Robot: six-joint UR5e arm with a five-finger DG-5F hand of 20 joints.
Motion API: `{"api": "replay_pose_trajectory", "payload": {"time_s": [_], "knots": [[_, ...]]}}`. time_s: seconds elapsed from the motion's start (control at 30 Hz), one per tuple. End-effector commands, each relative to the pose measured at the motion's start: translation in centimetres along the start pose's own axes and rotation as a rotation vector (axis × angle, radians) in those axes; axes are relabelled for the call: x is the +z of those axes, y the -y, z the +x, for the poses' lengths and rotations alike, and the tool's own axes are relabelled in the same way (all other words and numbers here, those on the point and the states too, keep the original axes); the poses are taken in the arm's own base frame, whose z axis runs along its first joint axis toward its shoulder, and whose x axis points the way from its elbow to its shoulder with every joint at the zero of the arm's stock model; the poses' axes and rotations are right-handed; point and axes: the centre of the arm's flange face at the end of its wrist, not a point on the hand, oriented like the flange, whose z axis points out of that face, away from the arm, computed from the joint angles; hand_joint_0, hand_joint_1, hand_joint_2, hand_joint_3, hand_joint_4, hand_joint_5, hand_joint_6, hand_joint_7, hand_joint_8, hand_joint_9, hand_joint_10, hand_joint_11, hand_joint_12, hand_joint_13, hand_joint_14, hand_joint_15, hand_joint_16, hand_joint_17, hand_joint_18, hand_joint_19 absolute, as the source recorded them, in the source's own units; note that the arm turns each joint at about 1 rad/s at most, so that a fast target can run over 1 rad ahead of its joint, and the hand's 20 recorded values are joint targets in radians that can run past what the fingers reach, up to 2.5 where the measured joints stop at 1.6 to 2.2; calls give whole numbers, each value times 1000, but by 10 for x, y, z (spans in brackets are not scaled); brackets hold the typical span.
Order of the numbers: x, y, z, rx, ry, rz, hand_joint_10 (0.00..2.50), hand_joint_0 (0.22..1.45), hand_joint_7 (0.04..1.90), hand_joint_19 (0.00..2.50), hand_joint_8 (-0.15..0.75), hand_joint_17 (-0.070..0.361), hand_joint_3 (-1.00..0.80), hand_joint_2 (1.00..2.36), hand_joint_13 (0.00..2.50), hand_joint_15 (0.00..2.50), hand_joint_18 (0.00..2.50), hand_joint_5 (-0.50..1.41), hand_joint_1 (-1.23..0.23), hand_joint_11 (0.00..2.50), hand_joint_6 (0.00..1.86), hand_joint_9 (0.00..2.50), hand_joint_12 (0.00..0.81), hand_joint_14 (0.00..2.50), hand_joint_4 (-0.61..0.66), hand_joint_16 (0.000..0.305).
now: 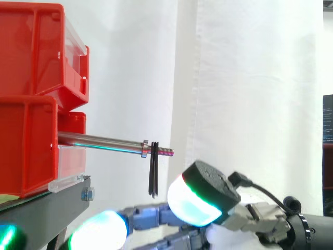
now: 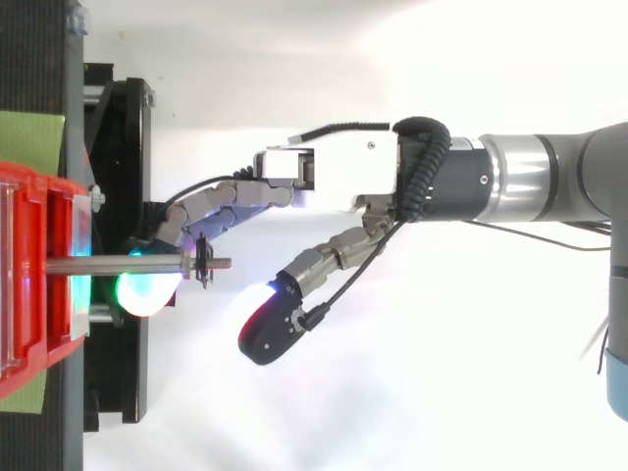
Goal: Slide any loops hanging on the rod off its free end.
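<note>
A steel rod (image 1: 101, 143) sticks out to the right from the red bins (image 1: 31, 99) and ends in a pinkish threaded tip (image 1: 165, 152). Thin black loops (image 1: 153, 174) hang from it just past a small nut, close to the free end; from above the loops (image 2: 202, 263) show as a short dark bar across the rod (image 2: 118, 263). My hand (image 2: 329, 182) reaches in from the right, below the rod, with its fingers straight and spread. The fingers (image 2: 191, 221) run under the loops, and the thumb (image 2: 280, 319) sits apart near the rod's tip. Nothing is held.
The stacked red bins stand on a black stand (image 1: 44, 205) at the left. A green mat (image 2: 34, 142) lies under the bins. A white curtain (image 1: 250, 78) hangs behind.
</note>
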Motion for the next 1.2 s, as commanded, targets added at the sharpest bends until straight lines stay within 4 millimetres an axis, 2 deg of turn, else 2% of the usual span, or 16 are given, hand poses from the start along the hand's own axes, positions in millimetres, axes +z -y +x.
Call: {"api": "replay_pose_trajectory", "payload": {"time_s": [0.0,0.3,0.47,1.17], "knots": [[5,-5,-2,-10,-13,-54,0,543,796,74,245,77,-500,1000,473,0,414,-194,-615,0,502,493,289,0,233,34],[4,-5,-5,-41,-10,-57,0,560,909,104,245,77,-500,1000,494,0,434,-168,-606,0,503,517,284,0,263,34],[-5,5,-5,-42,-4,-53,0,574,956,119,248,76,-500,1000,511,0,443,-159,-609,0,503,538,281,0,266,34],[-4,4,-12,-37,12,-88,0,570,917,145,255,77,-500,1000,550,0,469,-157,-598,0,503,563,282,0,263,34]]}}
